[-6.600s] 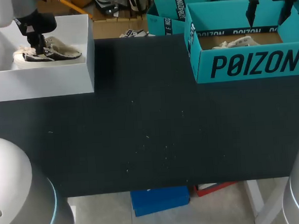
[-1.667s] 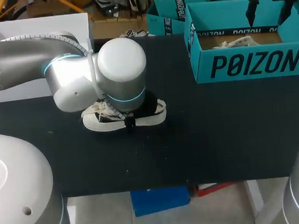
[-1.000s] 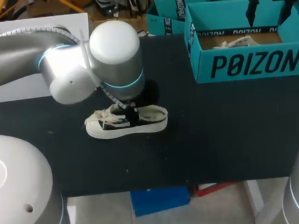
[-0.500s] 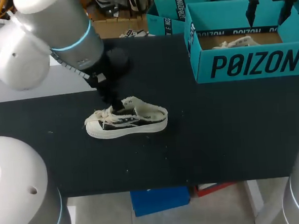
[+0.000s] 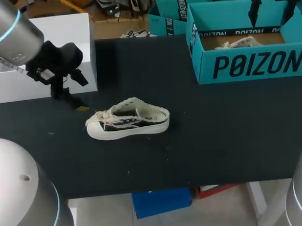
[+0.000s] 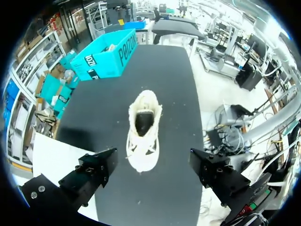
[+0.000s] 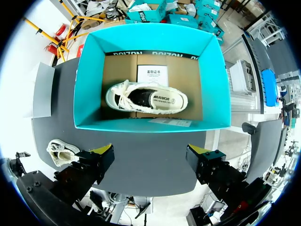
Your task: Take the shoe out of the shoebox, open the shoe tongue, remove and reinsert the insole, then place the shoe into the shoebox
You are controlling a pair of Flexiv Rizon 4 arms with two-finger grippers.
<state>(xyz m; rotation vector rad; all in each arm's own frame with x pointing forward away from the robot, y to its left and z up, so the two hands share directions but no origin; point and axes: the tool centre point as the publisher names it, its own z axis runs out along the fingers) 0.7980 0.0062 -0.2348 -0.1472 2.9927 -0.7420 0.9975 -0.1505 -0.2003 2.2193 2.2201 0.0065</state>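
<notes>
Large black block lettering, a brand word, spans the front wall of the teal cardboard shoebox [image 5: 250, 65] at the far right corner of the black table [image 5: 194, 141]. A black band of white lettering runs along its inner back wall. Inside, a white printed paper sheet [image 7: 152, 74] is too small to read, and a cream canvas shoe [image 7: 123, 96] has black lettering on its cream insole.

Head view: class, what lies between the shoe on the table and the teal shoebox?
Nothing: only bare black table separates the shoe from the teal shoebox, as the head view shows.
</notes>
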